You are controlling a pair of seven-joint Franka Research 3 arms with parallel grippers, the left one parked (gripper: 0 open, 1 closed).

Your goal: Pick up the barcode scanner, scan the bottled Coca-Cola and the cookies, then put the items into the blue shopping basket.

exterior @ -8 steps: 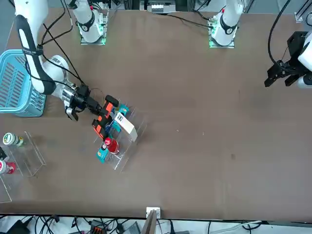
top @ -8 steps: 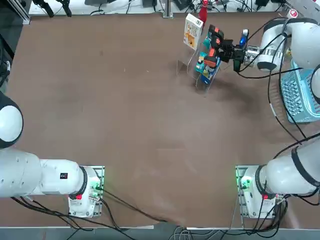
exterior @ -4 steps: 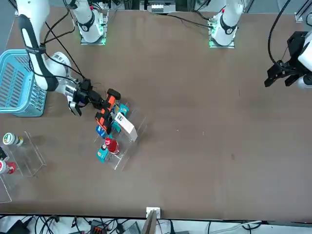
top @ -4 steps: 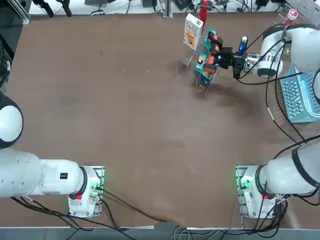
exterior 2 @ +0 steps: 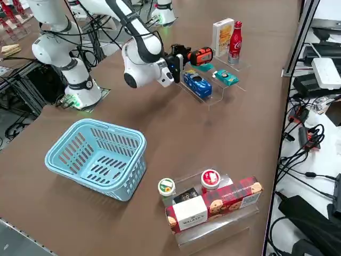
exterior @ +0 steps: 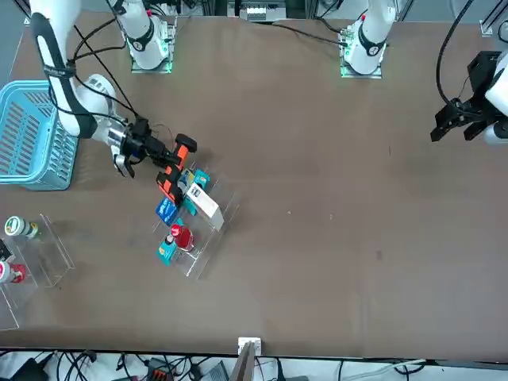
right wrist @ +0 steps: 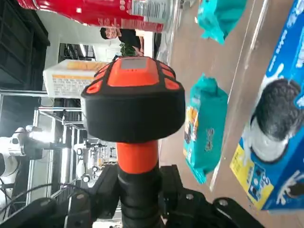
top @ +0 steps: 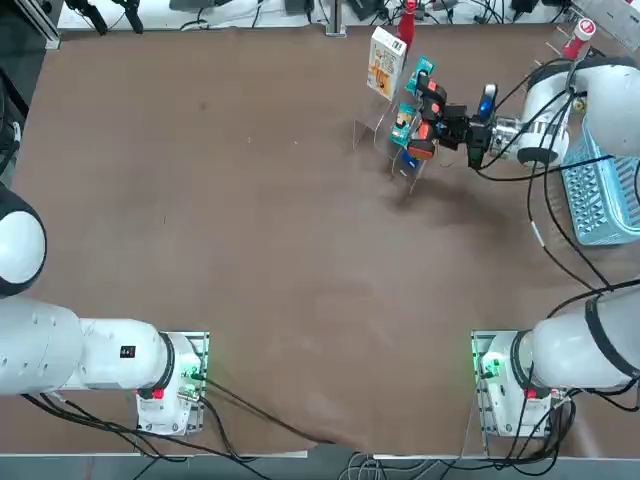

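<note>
Gripping the barcode scanner (right wrist: pixel 134 102) by its handle, right gripper (right wrist: pixel 137 190) jaws clamped.

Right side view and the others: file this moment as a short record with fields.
scanner: black and orange gun-shaped barcode scanner, clamped by its handle in the right gripper, off the table
aim: head toward the clear acrylic stand
on stand: tall white cookie carton, red-capped Coca-Cola bottle, blue packet, teal packets
basket: light-blue lattice shopping basket, nothing inside, apart from the stand
items moved: none yet
</note>
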